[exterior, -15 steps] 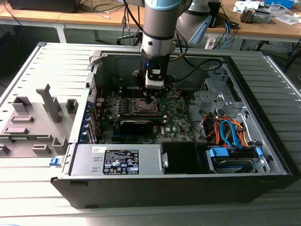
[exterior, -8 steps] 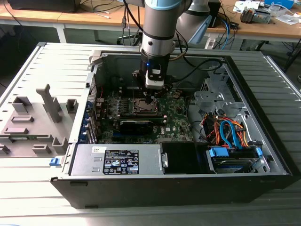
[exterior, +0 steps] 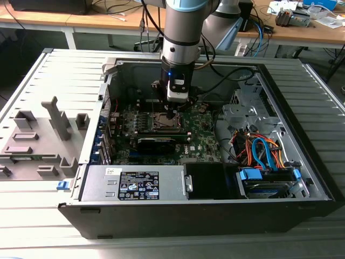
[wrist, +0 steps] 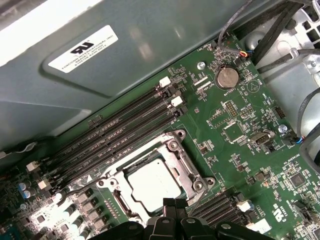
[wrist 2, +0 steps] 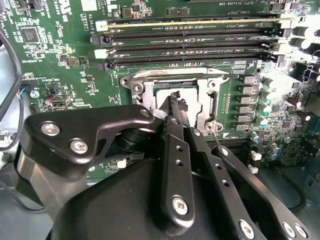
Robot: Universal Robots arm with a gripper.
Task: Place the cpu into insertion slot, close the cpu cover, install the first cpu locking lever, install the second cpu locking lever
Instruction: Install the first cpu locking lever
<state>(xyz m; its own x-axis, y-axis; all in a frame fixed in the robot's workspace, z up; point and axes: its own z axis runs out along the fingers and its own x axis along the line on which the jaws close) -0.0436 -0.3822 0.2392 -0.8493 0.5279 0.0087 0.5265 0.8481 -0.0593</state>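
Now claw pinched closed, nothing visibly held, tips over cpu lying flat, face-up in insertion slot.

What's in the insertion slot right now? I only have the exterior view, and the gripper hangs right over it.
Observer: In the first wrist view a silver cpu sits in the insertion slot, with the metal cpu cover lying flat around it.
Operator: Are the fingers open?
Observer: No. In both wrist views the fingers are pressed together, the gripper close over the slot.
Operator: What lies past the slot?
Observer: Four long memory slots run between it and the grey case wall, in the first wrist view.
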